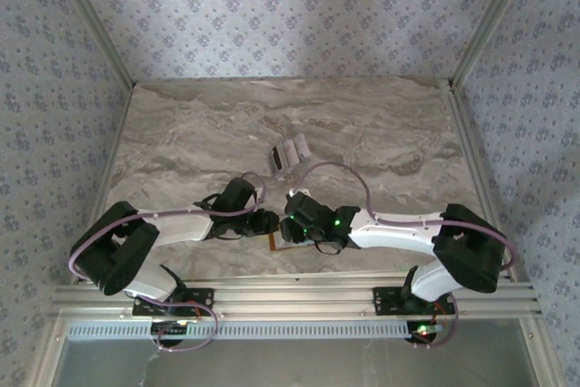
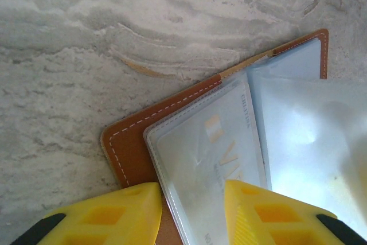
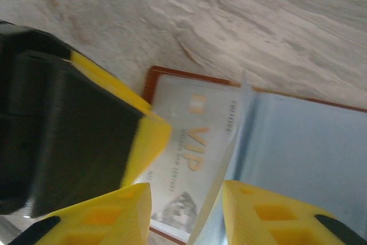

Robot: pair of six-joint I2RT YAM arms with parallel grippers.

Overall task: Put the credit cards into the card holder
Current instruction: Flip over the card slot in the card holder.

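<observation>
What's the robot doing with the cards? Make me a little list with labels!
card holder: lying open on the marble table, brown edge, clear pockets
VIP card: inside a clear pocket
loose cards: small pile farther back on the table
left hand: fingers apart, over the holder
right hand: fingers apart, over the holder too

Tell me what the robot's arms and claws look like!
The left arm and right arm are white with chunky black joints; thin purple cables loop along them. A green light glows on the right one. The left claw and right claw have blocky yellow fingers.
</observation>
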